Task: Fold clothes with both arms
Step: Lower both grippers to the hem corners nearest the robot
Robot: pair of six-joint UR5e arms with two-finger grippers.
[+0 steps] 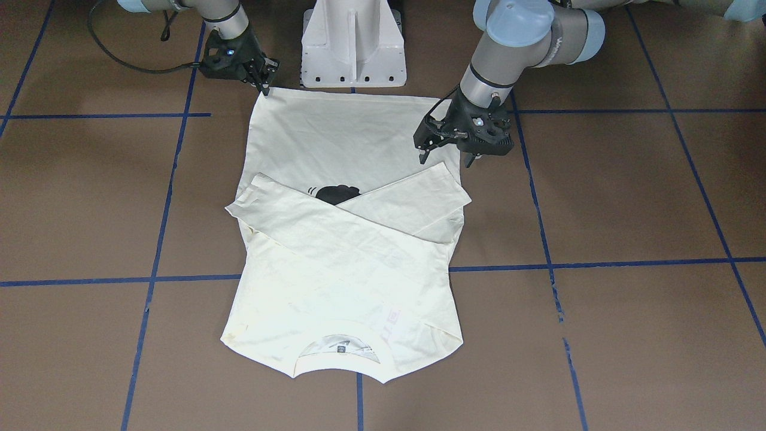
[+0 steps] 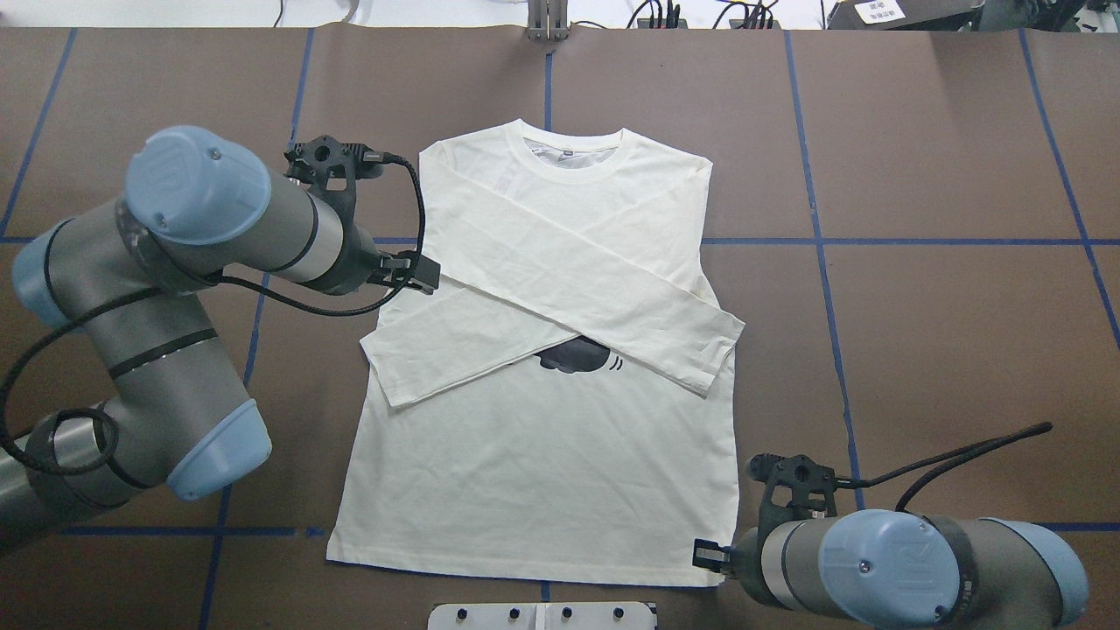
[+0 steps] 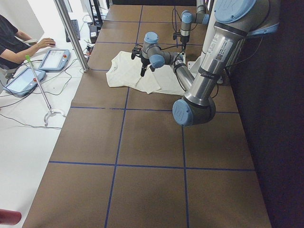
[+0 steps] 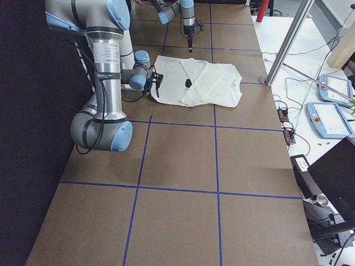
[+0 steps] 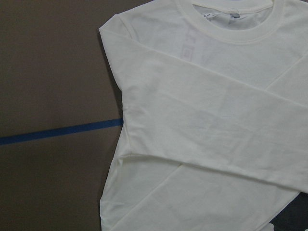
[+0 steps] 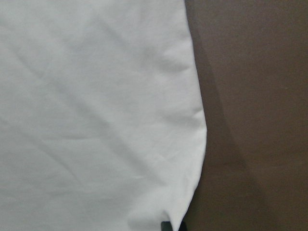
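My brown table (image 2: 945, 350) is gridded with blue tape lines (image 2: 962, 241). Past its far edge are a white floor (image 3: 28, 142), a metal post (image 3: 71, 33) and two tablets (image 3: 52, 59).

The left arm (image 2: 289, 236) and the right arm (image 2: 787, 560) were built of grey metal tubes, jointed, with rounded light-blue caps (image 2: 197, 184) dotted with small screws. A white label (image 3: 217, 46) with black print ran down one tube of the left arm. Black braided cables (image 2: 418, 206) trailed from the wrists. The left gripper (image 1: 446, 160) and the right gripper (image 1: 264, 90) were black, with angular housings, slim fingers and a small blue light (image 1: 477, 121) each. The pedestal (image 1: 353, 42) was white, with a row of dark holes along its foot.
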